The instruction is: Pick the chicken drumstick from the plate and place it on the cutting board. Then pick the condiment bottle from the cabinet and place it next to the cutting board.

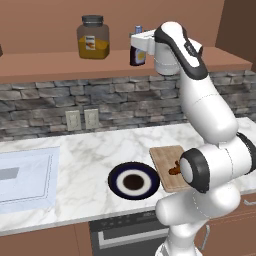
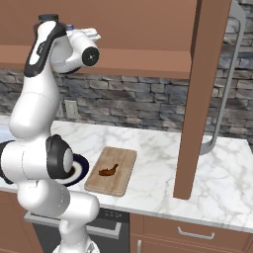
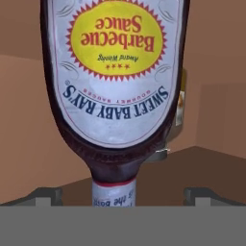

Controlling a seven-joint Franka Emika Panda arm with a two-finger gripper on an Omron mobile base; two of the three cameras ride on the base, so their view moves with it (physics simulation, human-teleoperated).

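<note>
The condiment bottle [image 1: 137,55] stands on the cabinet shelf [image 1: 50,67], its label close and upside down in the hand view [image 3: 117,72]. My gripper [image 3: 124,194] is open, with one fingertip on each side of the bottle's neck and gaps left between them. The hand [image 1: 142,41] reaches in at shelf height and hides part of the bottle; its pale cap [image 2: 69,27] peeks out behind the arm. The chicken drumstick [image 1: 174,170] [image 2: 108,170] lies on the cutting board [image 1: 164,156] [image 2: 122,163]. The plate [image 1: 117,176] [image 2: 82,167] sits bare beside the board.
A wide orange-filled jar [image 1: 93,37] stands on the shelf left of the bottle. A sink [image 1: 25,175] is set in the counter at far left. Two wall outlets [image 1: 82,119] sit on the stone backsplash. A tall wooden post [image 2: 197,99] rises right of the board.
</note>
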